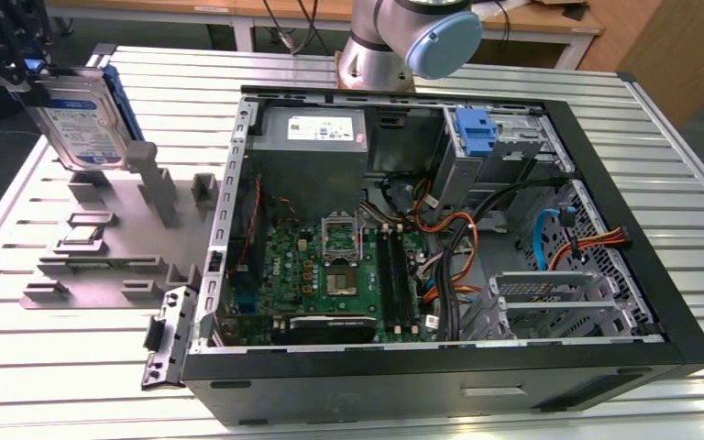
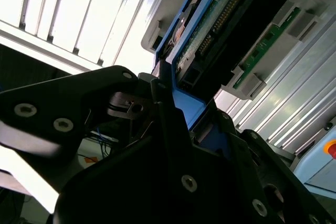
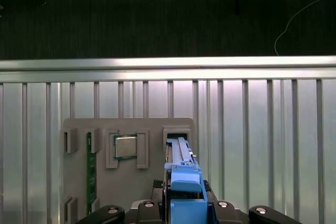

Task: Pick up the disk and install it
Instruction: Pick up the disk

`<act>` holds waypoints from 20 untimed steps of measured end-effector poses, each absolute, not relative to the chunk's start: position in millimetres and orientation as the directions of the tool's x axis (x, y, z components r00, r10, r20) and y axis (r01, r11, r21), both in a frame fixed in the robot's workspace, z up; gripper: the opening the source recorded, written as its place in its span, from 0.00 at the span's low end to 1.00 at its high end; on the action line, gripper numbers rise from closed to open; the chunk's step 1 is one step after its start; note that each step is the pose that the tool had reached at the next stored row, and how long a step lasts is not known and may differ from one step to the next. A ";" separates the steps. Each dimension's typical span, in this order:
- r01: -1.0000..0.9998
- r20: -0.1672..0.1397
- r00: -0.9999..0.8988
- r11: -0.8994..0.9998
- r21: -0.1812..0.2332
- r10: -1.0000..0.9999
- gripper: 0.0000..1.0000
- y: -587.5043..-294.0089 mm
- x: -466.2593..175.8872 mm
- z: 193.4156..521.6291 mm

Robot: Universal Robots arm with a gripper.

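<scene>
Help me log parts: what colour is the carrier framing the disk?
Blue carrier around the disk; best in the first wrist view.

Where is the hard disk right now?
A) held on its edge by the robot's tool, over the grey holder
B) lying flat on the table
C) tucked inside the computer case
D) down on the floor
A: in the exterior view the tool is clamped on the top of the disk, which stands on edge above the grey holder, outside the computer case.
</scene>
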State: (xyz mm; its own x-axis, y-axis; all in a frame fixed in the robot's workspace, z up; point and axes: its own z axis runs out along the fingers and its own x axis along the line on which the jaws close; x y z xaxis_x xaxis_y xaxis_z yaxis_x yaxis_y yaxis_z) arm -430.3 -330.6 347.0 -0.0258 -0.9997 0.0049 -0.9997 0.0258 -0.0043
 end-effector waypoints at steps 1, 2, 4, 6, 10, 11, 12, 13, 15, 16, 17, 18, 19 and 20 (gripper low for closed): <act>-1.000 0.005 -0.026 0.026 -0.004 -1.000 0.36 -330.6 -430.3 347.4; -1.000 0.005 -0.026 0.026 -0.004 -1.000 0.36 -330.6 -430.4 347.9; -1.000 0.005 -0.026 0.026 -0.004 -1.000 0.36 -330.6 -430.3 348.2; -1.000 0.005 -0.026 0.026 -0.004 -1.000 0.36 -330.6 -430.3 348.9; -1.000 0.005 -0.026 0.026 -0.004 -1.000 0.36 -330.6 -430.3 350.2; -1.000 0.005 -0.026 0.026 -0.004 -1.000 0.36 -330.6 -430.3 350.5; -1.000 0.005 -0.026 0.026 -0.004 -1.000 0.36 -330.6 -430.3 350.8; -1.000 0.005 -0.026 0.026 -0.004 -1.000 0.36 -330.6 -430.3 351.2; -1.000 0.005 -0.026 0.026 -0.004 -1.000 0.36 -330.6 -430.3 351.9; -1.000 0.005 -0.026 0.026 -0.004 -1.000 0.36 -330.6 -430.3 352.2; -1.000 0.005 -0.026 0.026 -0.004 -1.000 0.36 -330.6 -430.3 352.5; -1.000 0.005 -0.026 0.026 -0.004 -1.000 0.36 -330.6 -430.3 352.8; -1.000 0.005 -0.026 0.026 -0.004 -1.000 0.36 -330.6 -430.3 353.1; -1.000 0.005 -0.026 0.026 -0.004 -1.000 0.36 -330.6 -430.3 353.4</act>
